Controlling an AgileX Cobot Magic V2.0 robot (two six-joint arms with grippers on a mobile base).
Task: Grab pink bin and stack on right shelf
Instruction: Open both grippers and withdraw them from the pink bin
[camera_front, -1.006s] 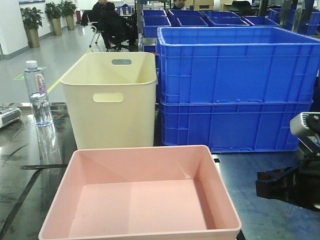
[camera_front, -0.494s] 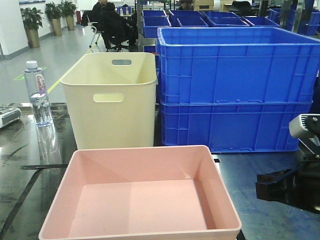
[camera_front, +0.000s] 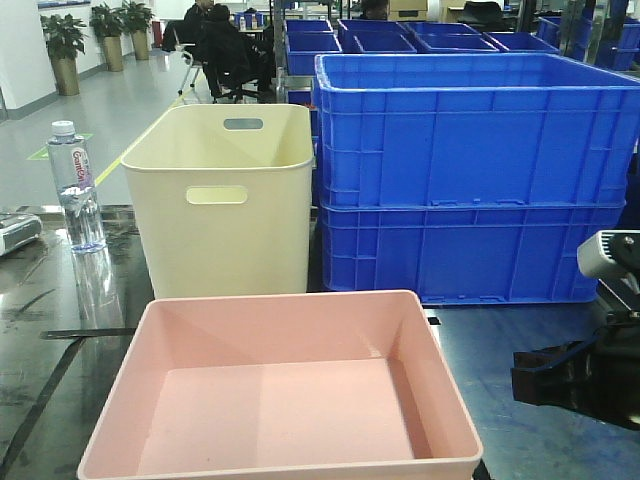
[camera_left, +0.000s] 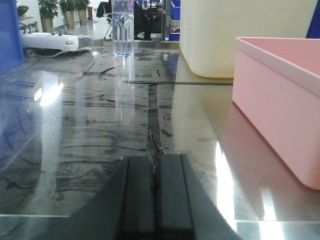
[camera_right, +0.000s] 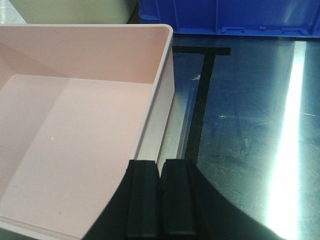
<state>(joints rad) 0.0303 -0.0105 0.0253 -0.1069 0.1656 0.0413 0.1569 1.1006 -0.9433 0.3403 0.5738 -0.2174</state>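
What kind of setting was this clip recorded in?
Probably an open industrial or logistics test floor. Large blue crates are stacked at the back, with more of them further behind; a seated person and potted plants stand on a wide polished floor beyond the glossy dark shelf.

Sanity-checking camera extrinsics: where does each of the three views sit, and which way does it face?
Front view: raised, behind the pink bin, facing forward over it to the cream bin and blue crates; the right arm shows at right.
Left wrist: low over the left of the shelf, facing forward; left gripper shut, bin at right.
Right wrist: above the bin's right wall, looking down; right gripper shut.
Shared: all three show the pink bin.
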